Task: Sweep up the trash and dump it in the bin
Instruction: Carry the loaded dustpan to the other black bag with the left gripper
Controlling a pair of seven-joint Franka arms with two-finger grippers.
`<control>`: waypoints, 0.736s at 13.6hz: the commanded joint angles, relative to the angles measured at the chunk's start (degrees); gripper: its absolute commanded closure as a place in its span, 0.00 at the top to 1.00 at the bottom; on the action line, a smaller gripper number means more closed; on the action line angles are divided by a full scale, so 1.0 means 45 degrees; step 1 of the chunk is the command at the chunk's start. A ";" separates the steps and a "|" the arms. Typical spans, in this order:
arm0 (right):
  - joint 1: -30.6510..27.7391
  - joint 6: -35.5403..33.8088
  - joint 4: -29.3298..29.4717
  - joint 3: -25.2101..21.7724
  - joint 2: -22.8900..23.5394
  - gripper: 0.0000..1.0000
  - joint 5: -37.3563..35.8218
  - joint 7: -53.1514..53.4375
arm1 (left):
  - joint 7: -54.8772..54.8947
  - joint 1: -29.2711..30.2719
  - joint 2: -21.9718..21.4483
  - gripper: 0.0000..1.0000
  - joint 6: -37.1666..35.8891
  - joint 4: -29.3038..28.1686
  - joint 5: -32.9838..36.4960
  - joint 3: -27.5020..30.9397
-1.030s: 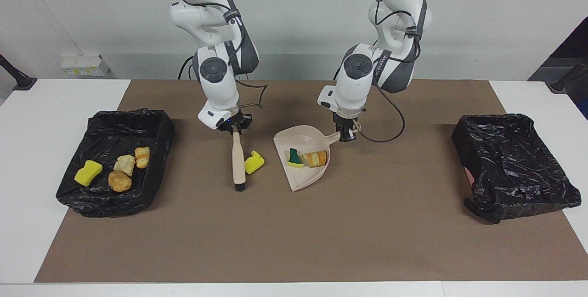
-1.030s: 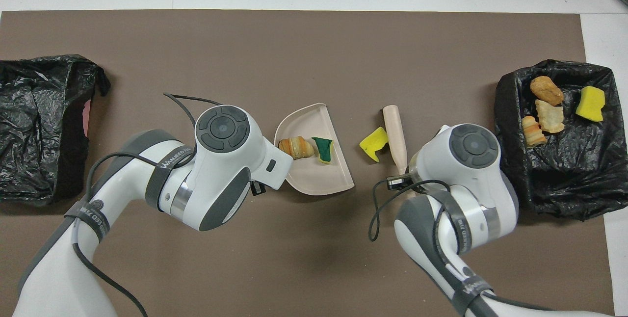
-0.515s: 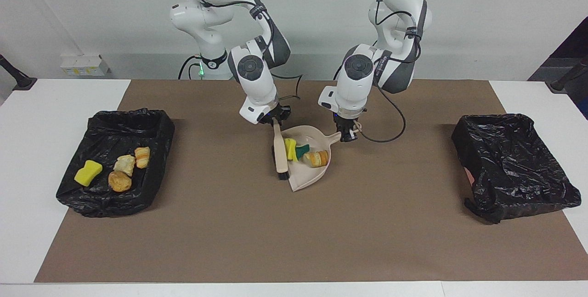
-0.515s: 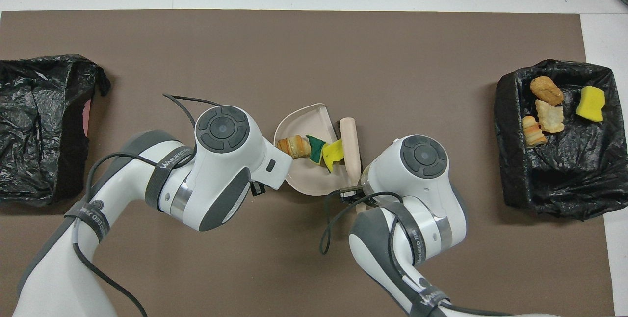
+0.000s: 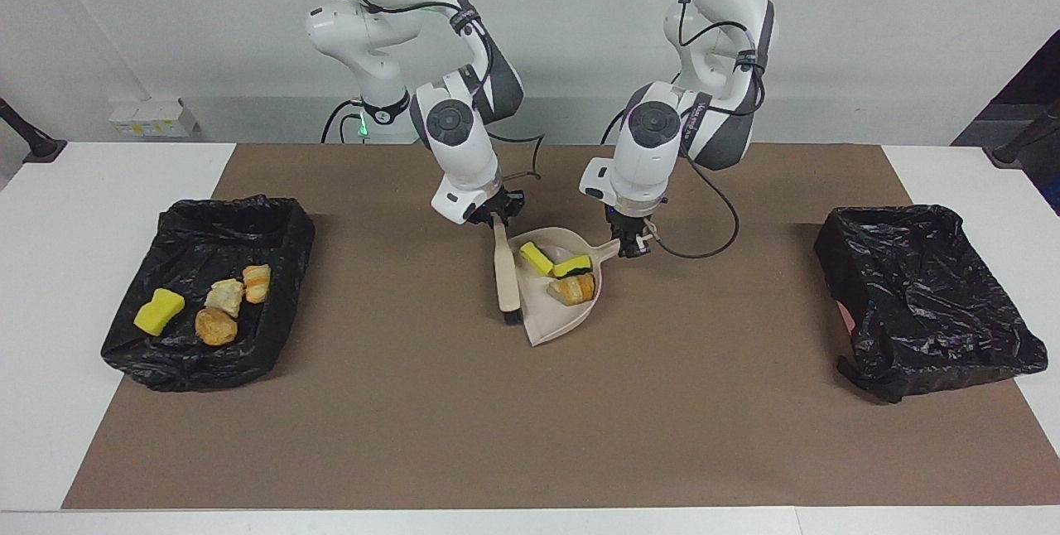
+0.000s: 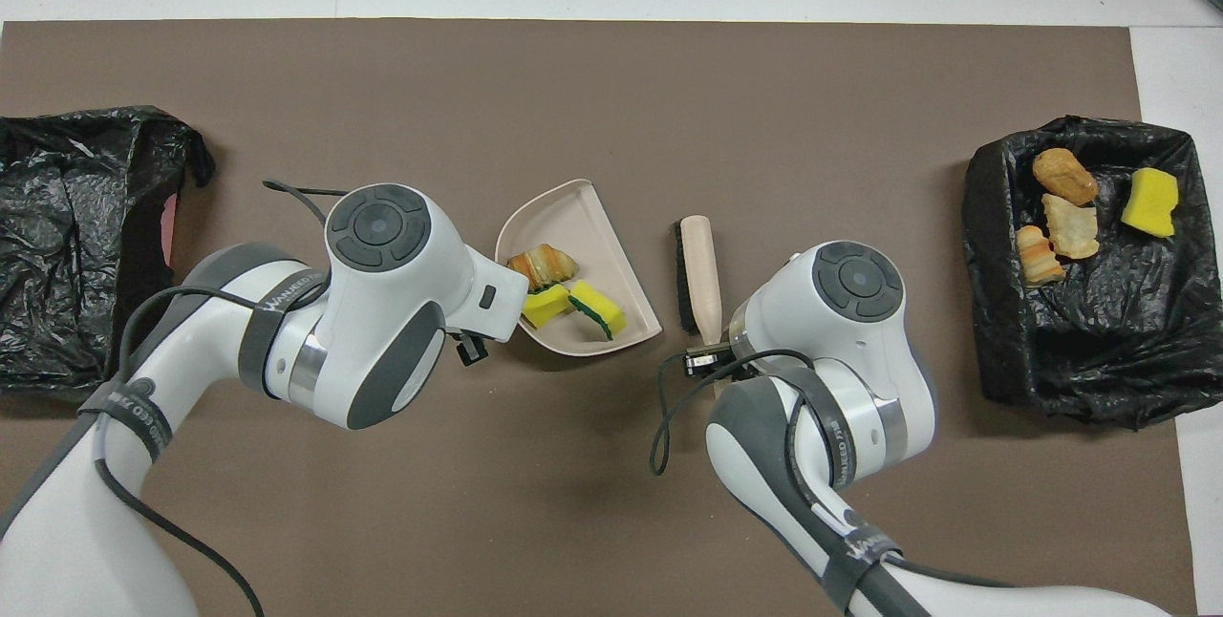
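The trash [image 5: 563, 272], three scraps, is carried in the dustpan [image 5: 553, 311], whose handle is clenched by the left gripper [image 5: 629, 247]; it seems slightly lifted. The brush [image 5: 505, 278] is gripped by the right gripper [image 5: 495, 219] alongside. The empty bin [image 5: 919, 295] lies toward the left arm's end.

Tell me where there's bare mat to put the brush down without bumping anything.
Bare mat runs along the edge farthest from the robots, and between the brush and the filled bin. Another open patch lies between the dustpan and the empty bin. Dustpan and brush crowd the middle.
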 commanded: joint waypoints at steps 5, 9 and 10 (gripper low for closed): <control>0.1070 -0.1581 0.1178 0.0133 0.0005 0.00 -0.1284 0.2134 | -0.1504 0.2070 -0.2254 0.00 -0.1050 -0.0481 -0.0639 0.0025; 0.3296 -0.1484 0.1120 0.0172 -0.0074 0.00 -0.1304 0.4926 | -0.1546 0.3847 -0.3096 0.00 -0.1129 -0.0364 -0.0639 0.0083; 0.3882 -0.1503 0.1101 0.0172 -0.0093 0.00 -0.1304 0.5339 | -0.1603 0.4335 -0.3194 0.00 -0.1148 -0.0306 -0.0639 0.0103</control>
